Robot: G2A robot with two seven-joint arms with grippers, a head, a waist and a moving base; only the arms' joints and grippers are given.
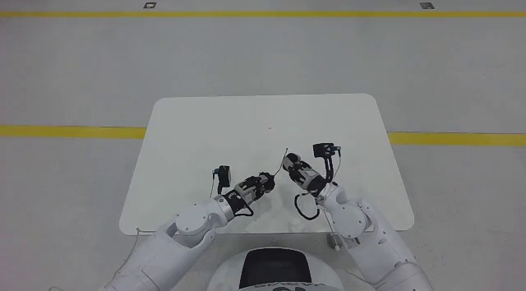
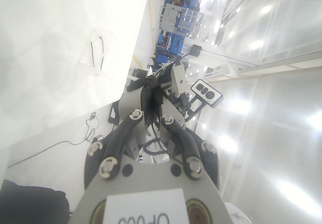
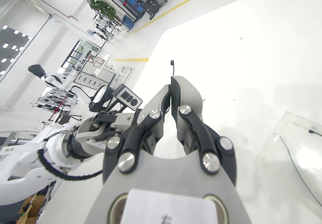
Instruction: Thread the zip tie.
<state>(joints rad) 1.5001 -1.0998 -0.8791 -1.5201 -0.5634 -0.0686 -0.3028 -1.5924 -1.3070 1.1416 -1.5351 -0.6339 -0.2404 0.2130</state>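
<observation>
Toward the near edge of the table [image 1: 205, 127], the left claw [image 2: 150, 90] sits left of centre with its dark pads [image 2: 147, 99] pressed together. Something black bunches at their tips, but I cannot tell whether any strap lies between them.

Just to its right and slightly farther, almost tip to tip with it, is the right claw [image 3: 171, 85]. Its jaws are closed on the zip tie [image 3: 172, 70]. A short length of thin black strap stands out past the tips, with the small square head [image 3: 172, 62] at its free end, raised off the table.

The tie looks very light and springy, stiff enough to hold its line over that short stub but likely to bow and wander over a longer span. It is also smooth and narrow, so it could slip or twist in the pads. I judge the best hold to be flat across the strap, close behind the head on one side and close behind the tail tip on the other.

A clear bag [image 3: 289, 139] holding a spare tie [image 3: 312, 131] lies flat on the table, near the right claw.
</observation>
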